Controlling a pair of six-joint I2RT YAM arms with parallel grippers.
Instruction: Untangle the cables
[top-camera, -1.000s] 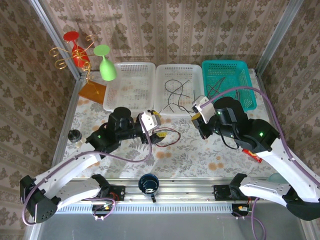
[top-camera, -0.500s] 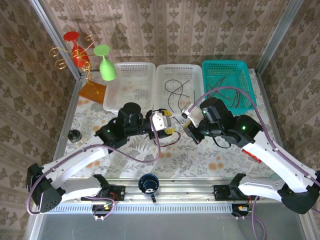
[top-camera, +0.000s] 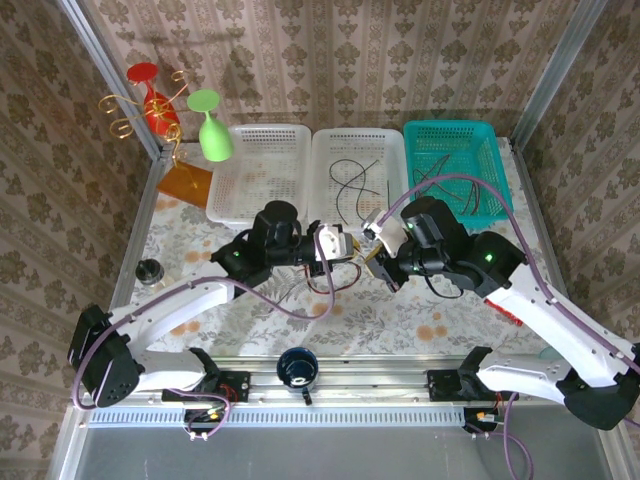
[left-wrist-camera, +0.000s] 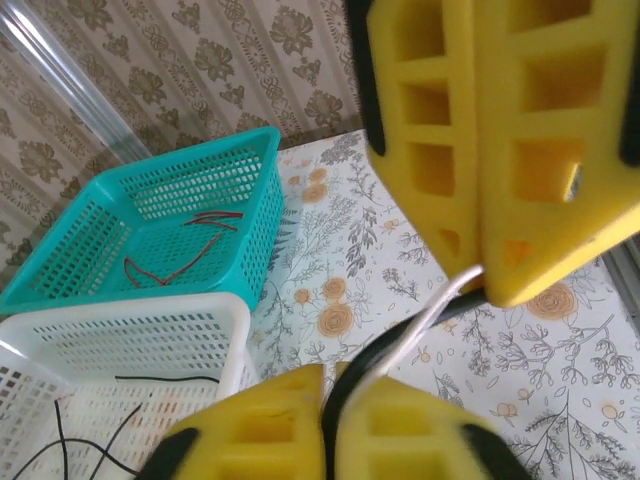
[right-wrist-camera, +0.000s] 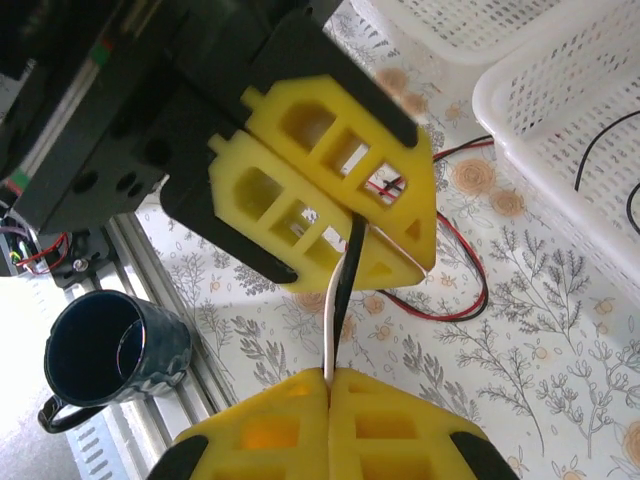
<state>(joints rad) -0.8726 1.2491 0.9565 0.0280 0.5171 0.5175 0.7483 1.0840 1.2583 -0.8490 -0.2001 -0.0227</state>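
Left gripper (top-camera: 343, 256) and right gripper (top-camera: 377, 262) meet tip to tip above the table's (top-camera: 430, 312) middle. Both are clamped on the cables (right-wrist-camera: 340, 285), with black and white strands stretched between them. A red loop (right-wrist-camera: 486, 285) lies on the table.

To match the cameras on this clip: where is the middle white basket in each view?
Top external: middle white basket at back centre, left of the teal basket.
Left wrist: basket at bottom left, beside the teal basket.
Right wrist: basket at right edge.
Shared landmark: black cables lying in it.
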